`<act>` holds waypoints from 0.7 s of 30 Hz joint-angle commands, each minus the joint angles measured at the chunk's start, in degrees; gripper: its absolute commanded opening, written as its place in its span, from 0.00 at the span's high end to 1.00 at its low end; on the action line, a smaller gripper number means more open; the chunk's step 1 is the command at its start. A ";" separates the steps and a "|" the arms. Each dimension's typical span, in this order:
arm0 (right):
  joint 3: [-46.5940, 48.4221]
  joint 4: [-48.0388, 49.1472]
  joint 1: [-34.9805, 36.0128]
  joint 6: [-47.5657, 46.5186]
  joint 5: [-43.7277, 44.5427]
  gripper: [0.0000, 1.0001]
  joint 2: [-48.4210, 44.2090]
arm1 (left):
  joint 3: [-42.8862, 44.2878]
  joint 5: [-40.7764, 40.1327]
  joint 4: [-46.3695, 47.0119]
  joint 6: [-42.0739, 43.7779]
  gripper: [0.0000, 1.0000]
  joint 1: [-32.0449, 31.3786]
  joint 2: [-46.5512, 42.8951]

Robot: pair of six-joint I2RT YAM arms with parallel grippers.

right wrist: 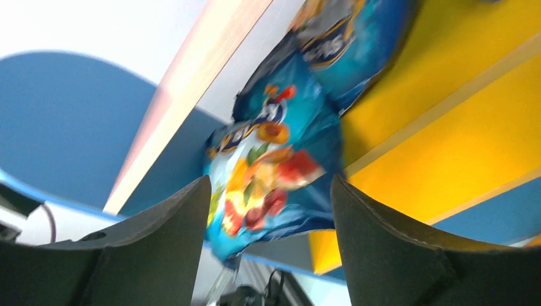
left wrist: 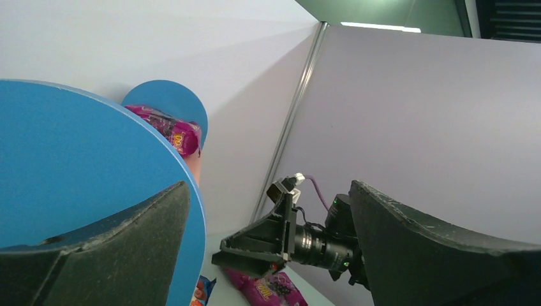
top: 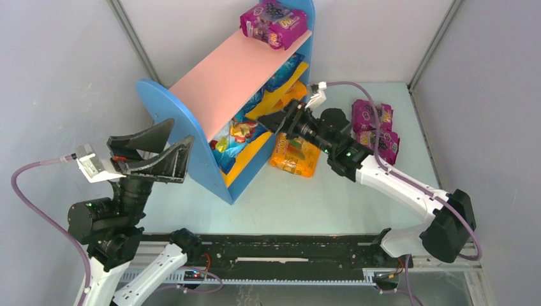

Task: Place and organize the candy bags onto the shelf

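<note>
The shelf has blue side panels, a pink top board and yellow lower boards. One purple candy bag lies on the top board. Blue candy bags lie on the middle board. An orange bag lies on the table in front of the shelf, and two purple bags lie at the right. My right gripper is open at the shelf's open front. Its wrist view shows a blue bag just beyond the spread fingers. My left gripper is open and empty beside the near blue panel.
Grey walls enclose the table on the left, back and right. The shelf stands diagonally at the back left. The right arm stretches across the table's right half. The black rail runs along the near edge.
</note>
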 commanded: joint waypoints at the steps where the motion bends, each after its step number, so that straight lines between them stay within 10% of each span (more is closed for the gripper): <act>1: -0.38 9.19 -3.27 0.24 1.92 0.25 1.57 | 0.46 1.20 1.60 -0.95 0.00 0.54 0.88; 21: 16.69 8.65 -4.46 -2.33 6.71 0.35 21.59 | -0.15 1.62 2.30 -1.19 0.00 0.55 0.90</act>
